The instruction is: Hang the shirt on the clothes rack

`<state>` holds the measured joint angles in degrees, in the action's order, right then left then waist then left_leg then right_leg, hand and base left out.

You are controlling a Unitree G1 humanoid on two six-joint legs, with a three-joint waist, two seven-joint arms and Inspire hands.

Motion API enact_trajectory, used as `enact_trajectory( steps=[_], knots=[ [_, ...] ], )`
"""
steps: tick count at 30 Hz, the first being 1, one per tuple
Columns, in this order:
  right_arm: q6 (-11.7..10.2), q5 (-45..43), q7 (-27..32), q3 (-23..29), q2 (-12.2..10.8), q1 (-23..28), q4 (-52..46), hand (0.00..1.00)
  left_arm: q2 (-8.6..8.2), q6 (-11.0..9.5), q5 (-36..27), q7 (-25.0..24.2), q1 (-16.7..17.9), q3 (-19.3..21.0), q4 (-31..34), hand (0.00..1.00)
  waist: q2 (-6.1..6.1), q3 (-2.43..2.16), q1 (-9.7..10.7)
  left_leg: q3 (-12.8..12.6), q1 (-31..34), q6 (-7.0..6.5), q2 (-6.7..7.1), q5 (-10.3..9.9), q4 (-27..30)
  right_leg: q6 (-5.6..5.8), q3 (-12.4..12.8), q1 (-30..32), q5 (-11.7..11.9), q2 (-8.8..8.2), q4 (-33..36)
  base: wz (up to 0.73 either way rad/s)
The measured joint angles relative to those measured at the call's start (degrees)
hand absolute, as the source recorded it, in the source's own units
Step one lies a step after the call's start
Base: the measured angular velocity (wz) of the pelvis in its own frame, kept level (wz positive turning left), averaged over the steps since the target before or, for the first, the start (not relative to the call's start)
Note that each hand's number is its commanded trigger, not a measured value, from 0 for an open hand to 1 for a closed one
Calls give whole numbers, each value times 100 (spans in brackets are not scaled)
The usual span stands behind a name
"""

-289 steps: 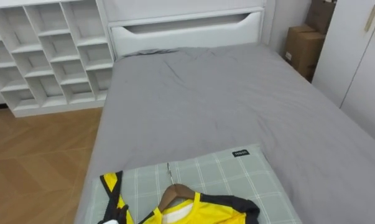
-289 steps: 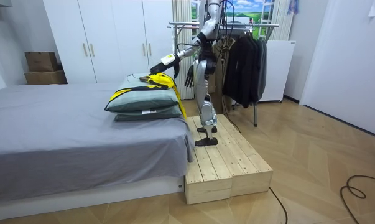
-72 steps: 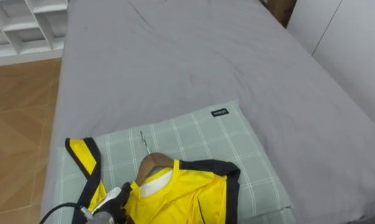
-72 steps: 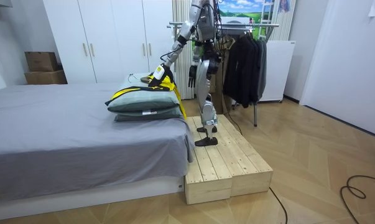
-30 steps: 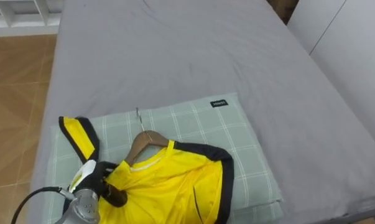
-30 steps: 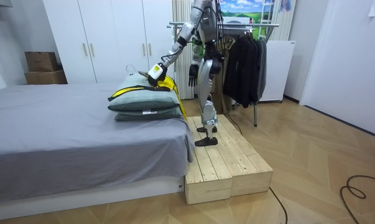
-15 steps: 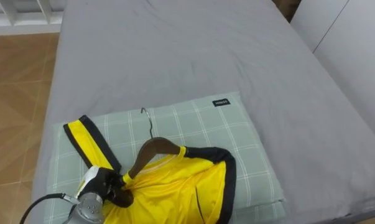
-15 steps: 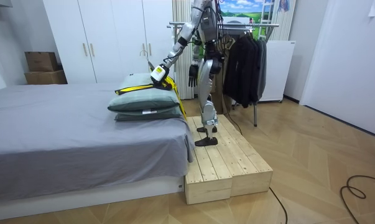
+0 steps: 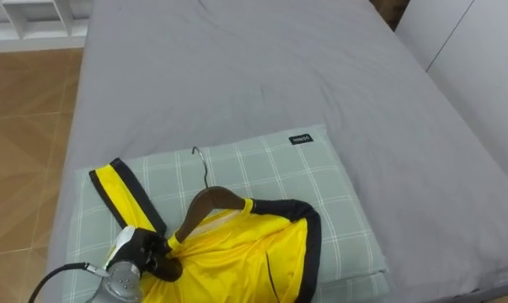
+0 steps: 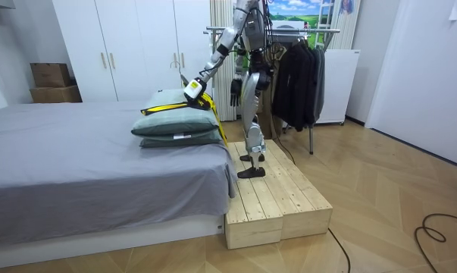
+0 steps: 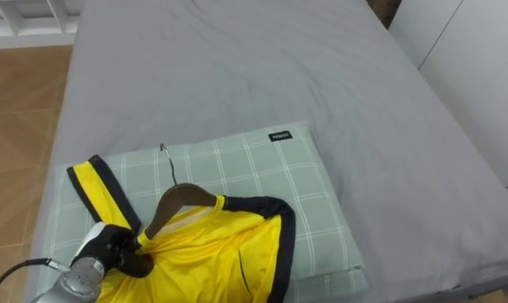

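The left hand is black with a white back, on a shiny grey wrist with a black cable.

Your robot stands on the wooden platform at the bed's end, its left hand holding the yellow shirt over the pillows.
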<state>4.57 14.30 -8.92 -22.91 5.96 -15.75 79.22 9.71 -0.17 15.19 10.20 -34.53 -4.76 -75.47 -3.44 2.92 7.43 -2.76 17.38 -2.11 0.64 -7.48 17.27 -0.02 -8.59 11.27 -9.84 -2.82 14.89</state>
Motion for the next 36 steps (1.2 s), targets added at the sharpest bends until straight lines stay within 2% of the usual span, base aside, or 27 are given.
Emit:
enact_trajectory(
  steps=[14, 19, 21, 22, 25, 29, 34, 36],
  knots=[
    [-17, 98, 4, -57, 3, 1, -3, 0, 1, 20, -221, -87, 45, -58, -2, 100, 17, -3, -2, -6, -18, 0, 2, 0, -12, -1, 34, -4, 0, 0, -1, 0],
    [-47, 3, 10, -36, 9, 6, -20, 0, -2, 20, -345, -86, 54, -90, 66, 100, 133, -62, 8, -5, -24, -1, 2, -1, -5, 0, -20, -18, 1, -4, -10, 0],
    [-100, -35, 8, 57, 14, 24, -10, 0, -3, 19, -343, -86, 55, -92, 121, 100, 187, -57, 15, -2, -93, -1, 5, -1, -26, 0, -34, -92, 1, -7, -29, 0],
    [-117, -37, 5, 75, 31, 31, 2, 0, -3, 18, -343, -88, 61, -94, 143, 100, 229, -79, 15, -1, -158, -1, 10, -1, -71, 0, -33, -143, 1, -8, -48, 0],
    [-156, -36, 4, 182, 80, 58, 3, 0, -3, 18, -341, -94, 94, -101, 234, 100, 314, -106, 19, -1, -337, 0, 17, 0, -169, 0, -43, -309, 1, -9, -113, 0],
    [-228, -73, 9, 223, 176, 132, -1, 0, -4, 15, -320, -94, 184, -98, 504, 100, 372, -126, 14, 27, -458, 10, 17, 7, -190, 1, -85, -448, 0, -9, -143, 4],
    [-277, -258, 160, 698, 350, 508, -10, 0, 18, 8, -316, -94, 639, -95, 898, 100, 423, -186, 12, 38, -737, 14, 44, 8, -303, 7, -93, -758, -3, -13, -297, 1],
    [-278, -265, 286, 895, 394, 644, -2, 0, 50, 9, -315, -94, 824, -92, 1073, 100, 417, -191, 0, 27, -819, 22, 50, 14, -345, 12, -74, -835, -8, -13, -328, 0]
  ],
)
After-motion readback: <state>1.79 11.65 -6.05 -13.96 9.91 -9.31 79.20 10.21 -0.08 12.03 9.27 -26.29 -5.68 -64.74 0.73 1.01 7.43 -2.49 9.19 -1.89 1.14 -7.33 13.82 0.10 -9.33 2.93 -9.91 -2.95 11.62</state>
